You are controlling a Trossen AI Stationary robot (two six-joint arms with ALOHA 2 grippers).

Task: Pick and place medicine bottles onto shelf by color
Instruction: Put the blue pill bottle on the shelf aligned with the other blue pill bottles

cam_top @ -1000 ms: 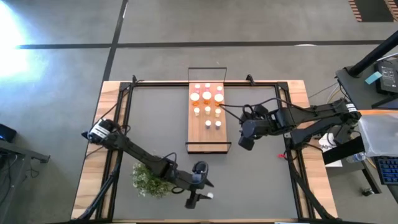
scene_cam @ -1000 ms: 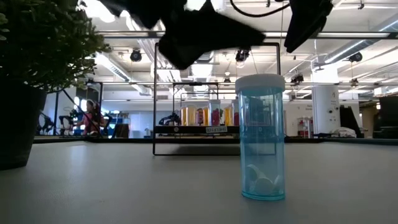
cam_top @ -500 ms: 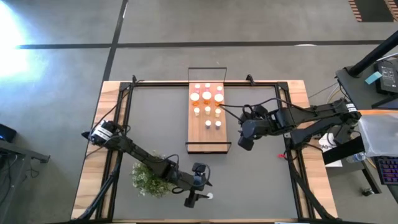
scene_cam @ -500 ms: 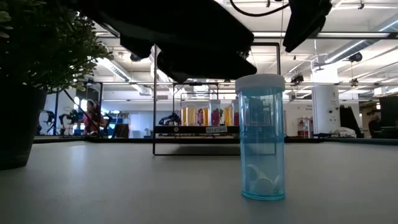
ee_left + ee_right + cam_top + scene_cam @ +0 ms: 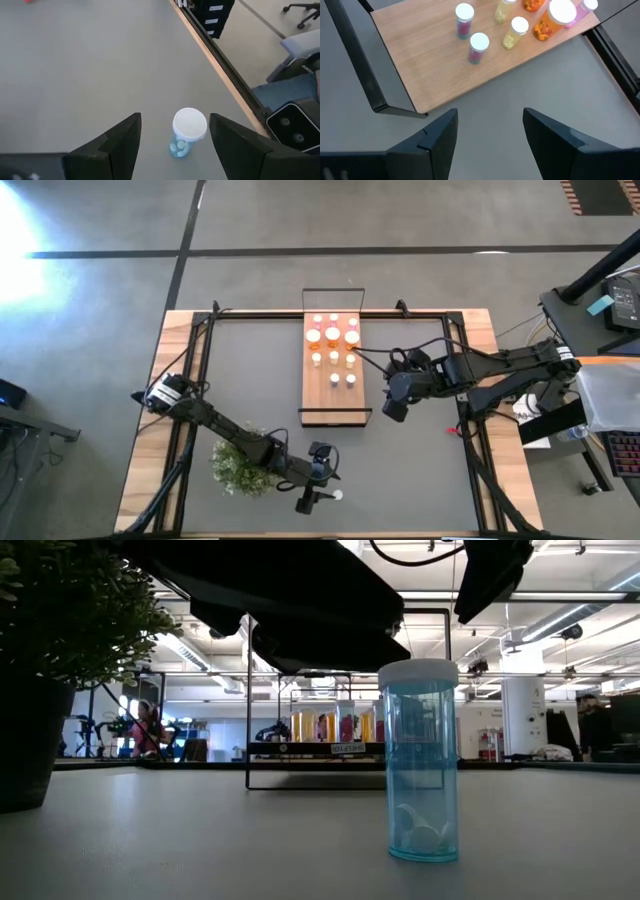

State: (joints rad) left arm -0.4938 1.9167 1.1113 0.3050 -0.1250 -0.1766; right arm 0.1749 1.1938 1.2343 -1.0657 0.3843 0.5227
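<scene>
A small blue see-through bottle (image 5: 189,131) with a white cap stands upright on its base on the dark grey mat (image 5: 410,470), close to the table's near edge. My left gripper (image 5: 172,125) is open, just above and behind it. One finger stands on each side, neither touching. In the low view the gripper shows as a dark mass over the bottle (image 5: 418,760). The wooden shelf (image 5: 325,395) at the middle back carries several white-capped bottles (image 5: 479,46), orange, pink and pale yellow. My right gripper (image 5: 395,405) hovers open, right of the shelf, holding nothing.
A bushy green plant (image 5: 238,468) in a dark pot stands on the mat just left of my left arm. A black wire frame (image 5: 367,75) closes the shelf's near end. The near third of the shelf board is bare wood. The table's near edge (image 5: 225,75) runs close beside the blue bottle.
My left gripper has come down toward the blue bottle and rolled a little, staying open. The bottle has not moved.
</scene>
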